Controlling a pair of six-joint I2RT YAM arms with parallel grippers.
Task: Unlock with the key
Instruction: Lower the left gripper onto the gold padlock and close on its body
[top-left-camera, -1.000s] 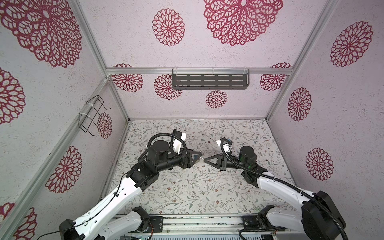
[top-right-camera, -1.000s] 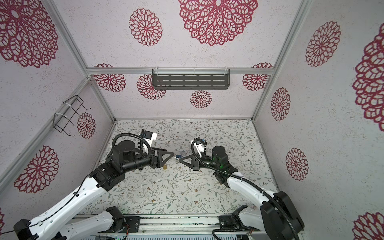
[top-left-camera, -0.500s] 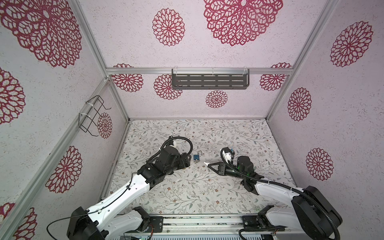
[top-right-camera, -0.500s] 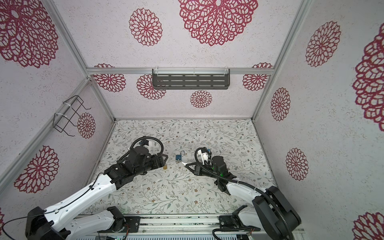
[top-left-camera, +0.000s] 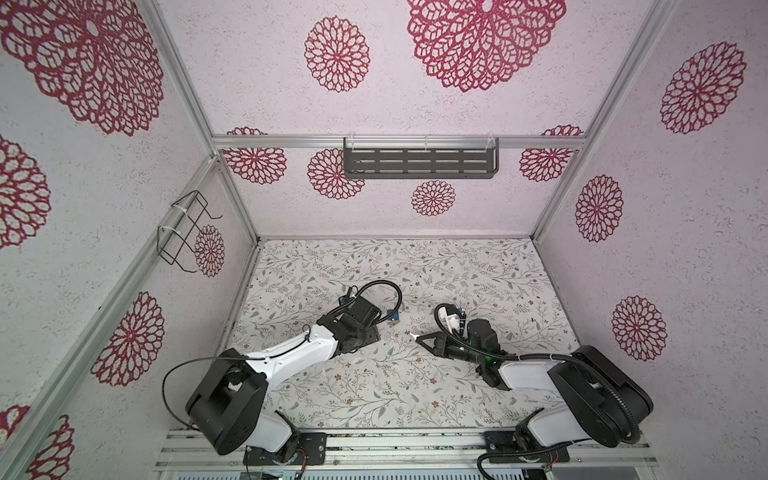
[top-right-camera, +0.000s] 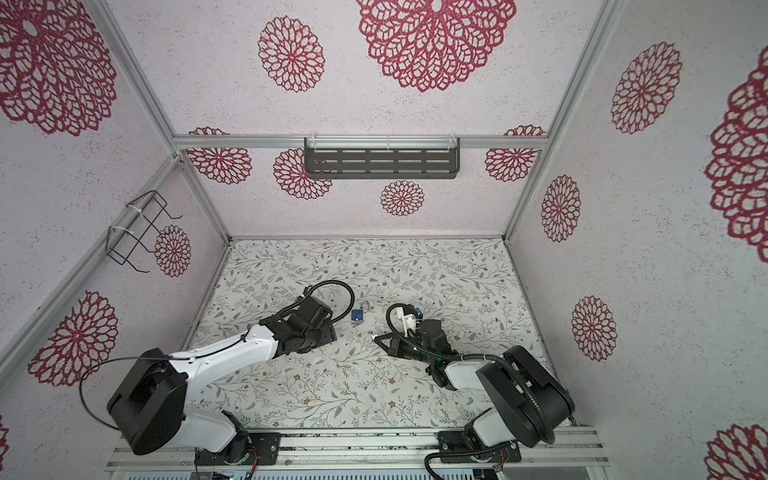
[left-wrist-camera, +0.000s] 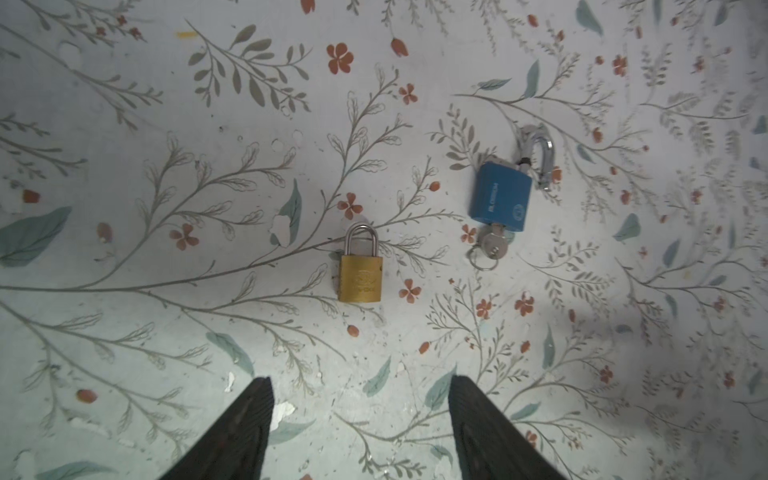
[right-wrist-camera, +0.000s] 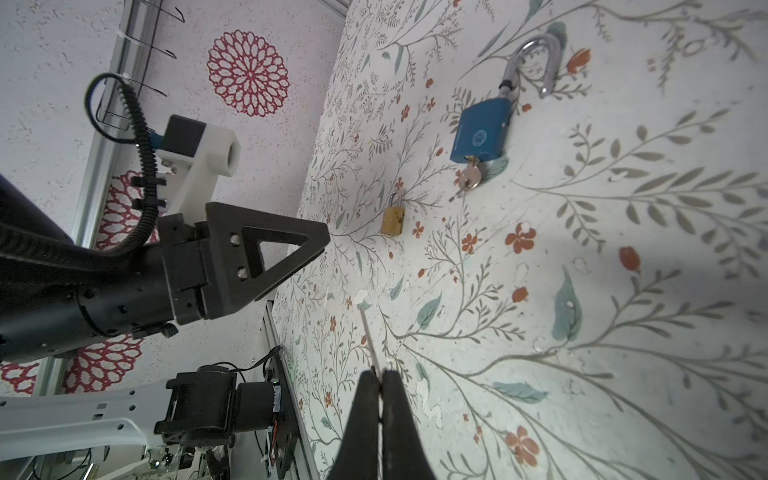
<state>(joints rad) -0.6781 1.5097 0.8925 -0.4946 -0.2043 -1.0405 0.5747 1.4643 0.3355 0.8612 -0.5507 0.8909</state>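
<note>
A blue padlock (left-wrist-camera: 500, 196) lies on the floral table with its shackle swung open. A silver key (left-wrist-camera: 492, 245) on a ring sits in its keyhole; both top views show this lock (top-left-camera: 394, 316) (top-right-camera: 357, 314). A brass padlock (left-wrist-camera: 360, 266) with a shut shackle lies beside it (right-wrist-camera: 394, 220), hidden under the left arm in both top views. My left gripper (left-wrist-camera: 359, 380) hovers open and empty, a short way from the brass padlock. My right gripper (right-wrist-camera: 379, 374) (top-left-camera: 419, 338) is shut on a thin pale strip (right-wrist-camera: 368, 332). I cannot tell what the strip is.
A dark slotted shelf (top-left-camera: 419, 163) hangs on the back wall and a wire rack (top-left-camera: 185, 232) on the left wall. Walls close the table on three sides, with a metal rail (top-left-camera: 399, 446) along the front. The left gripper's finger (right-wrist-camera: 291, 245) shows side-on in the right wrist view.
A second ago both grippers were close together high above the table. The blue padlock still lies on the table, and both arms have dropped low and drawn apart.
</note>
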